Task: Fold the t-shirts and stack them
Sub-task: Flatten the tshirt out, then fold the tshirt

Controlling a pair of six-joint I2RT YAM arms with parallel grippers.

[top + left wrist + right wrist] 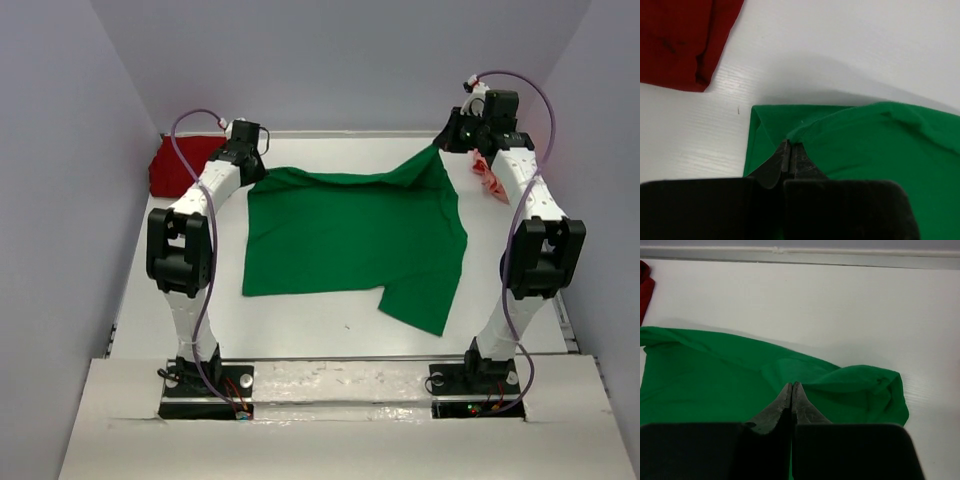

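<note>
The salmon pink t-shirt (489, 178) is mostly hidden behind the right arm. Only a small crumpled scrap shows, just beyond the far right corner of the green t-shirt (350, 235). The dark red t-shirt (180, 165) lies folded off the green one's far left corner, apart from it. The left arm partly covers it from above, and the left wrist view cuts it off.

The green t-shirt is spread across the middle of the bench (330, 325), with one sleeve reaching toward the near right. The left claw (790, 146) is pressed closed on its far left edge, lifting a small ridge of cloth. The right claw (791, 386) is likewise closed on the far right edge. How much cloth sits between the fingers is hidden.

The bench is white and smooth, enclosed by plain pale lavender walls (60, 150) beyond and on both sides of the green t-shirt.
</note>
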